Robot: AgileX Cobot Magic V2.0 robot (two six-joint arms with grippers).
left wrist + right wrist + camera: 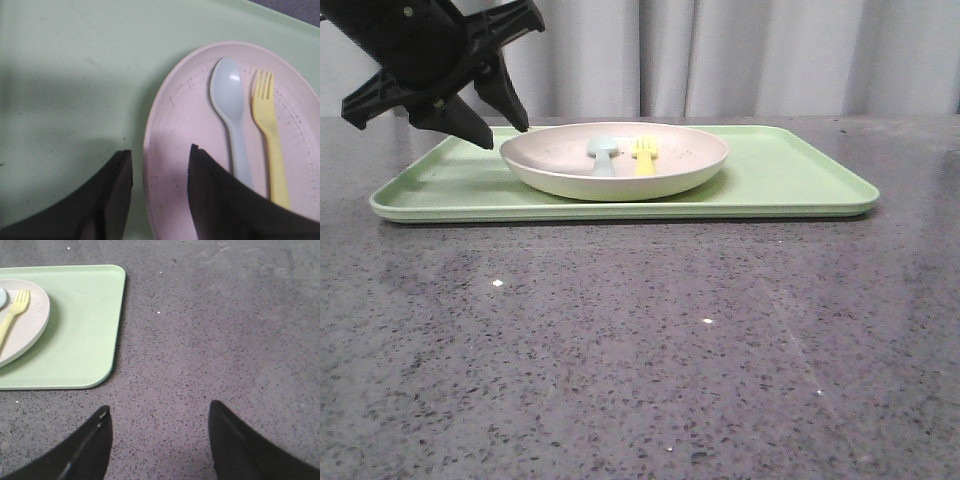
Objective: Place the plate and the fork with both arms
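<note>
Left wrist view: the plate (200,150) — judged stiff, light — is straddled at its rim by the parted, unclenched left gripper (160,167); the right gripper (159,440) is spread empty.

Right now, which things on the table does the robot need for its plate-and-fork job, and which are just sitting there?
For the job:
- plate, on the tray
- yellow fork, lying in the plate
- left tool, open astride the plate's rim
- right tool, open over bare table

Just lying about:
- blue spoon, beside the fork
- green tray
</note>
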